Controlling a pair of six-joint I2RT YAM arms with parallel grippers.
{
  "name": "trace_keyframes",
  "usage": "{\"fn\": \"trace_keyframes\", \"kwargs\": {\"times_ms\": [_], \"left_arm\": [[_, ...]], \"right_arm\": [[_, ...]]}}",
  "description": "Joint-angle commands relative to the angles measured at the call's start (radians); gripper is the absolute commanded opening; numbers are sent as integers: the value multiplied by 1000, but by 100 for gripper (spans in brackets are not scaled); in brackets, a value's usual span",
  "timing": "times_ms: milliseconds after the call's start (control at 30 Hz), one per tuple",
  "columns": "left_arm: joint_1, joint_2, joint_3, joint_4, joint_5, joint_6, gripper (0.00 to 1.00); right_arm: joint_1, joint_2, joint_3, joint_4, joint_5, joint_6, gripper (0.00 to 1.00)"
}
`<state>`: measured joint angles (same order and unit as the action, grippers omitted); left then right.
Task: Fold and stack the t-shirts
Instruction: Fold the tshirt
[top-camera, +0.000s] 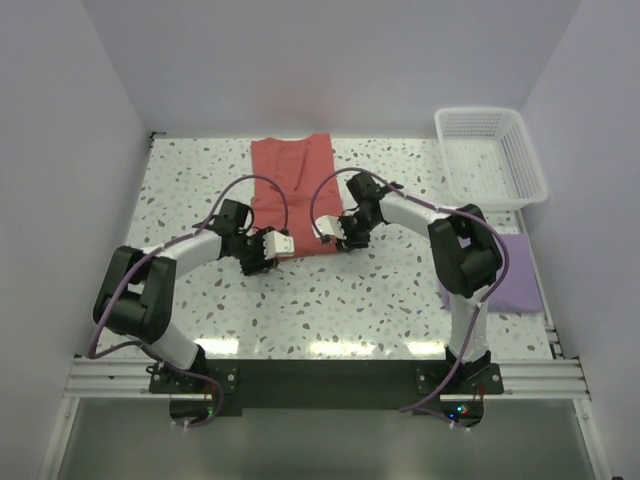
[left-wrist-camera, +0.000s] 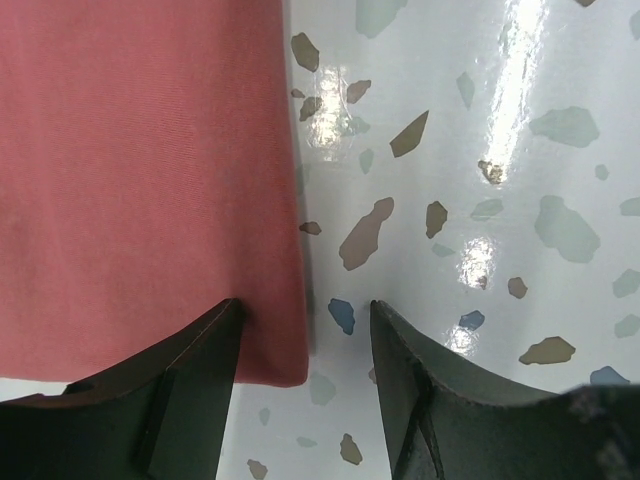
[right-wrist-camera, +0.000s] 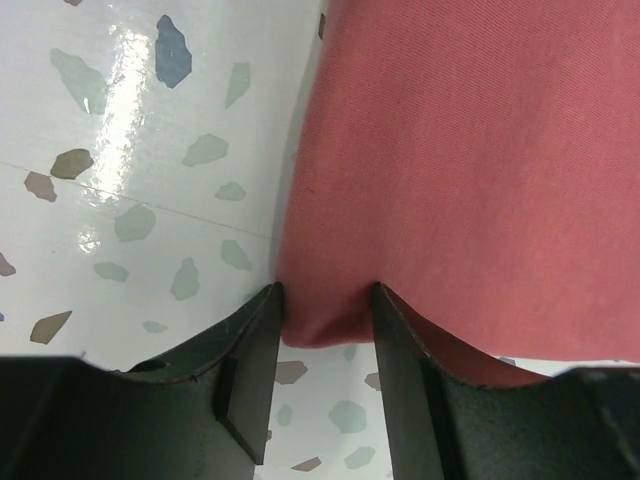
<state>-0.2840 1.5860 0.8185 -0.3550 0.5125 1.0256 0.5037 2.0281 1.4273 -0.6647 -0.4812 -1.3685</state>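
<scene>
- The folded lavender t-shirt (top-camera: 520, 278) is lying at the near right of the speckled table (top-camera: 330, 300), partly behind the right arm.
- The left gripper (left-wrist-camera: 305, 315) is standing with jaws apart at the near left corner of the salmon t-shirt (top-camera: 295, 185).
- The right gripper (right-wrist-camera: 325, 295) is straddling its near right corner, with cloth filling the gap. It is not clamping yet.
- The shirt is lying mid-table as a strip running far.
- The white lattice basket (top-camera: 478, 111) is sitting far right.

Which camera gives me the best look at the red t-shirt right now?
The top external view: the salmon-red t-shirt shows almost whole there, lying flat as a long folded strip. Each wrist view shows only one near corner of it, close up.
</scene>
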Motion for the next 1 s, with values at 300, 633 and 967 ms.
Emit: {"fn": "trace_keyframes", "kwargs": {"times_ms": [300, 633, 967], "left_arm": [[-1, 68, 7, 13, -49, 79, 23], [26, 72, 34, -24, -14, 77, 8], [106, -23, 154, -139, 77, 103, 0]], "right_arm": [[10, -80, -70, -13, 21, -6, 48], [21, -28, -108, 91, 104, 42, 19], [16, -117, -3, 59, 61, 212, 0]]}}
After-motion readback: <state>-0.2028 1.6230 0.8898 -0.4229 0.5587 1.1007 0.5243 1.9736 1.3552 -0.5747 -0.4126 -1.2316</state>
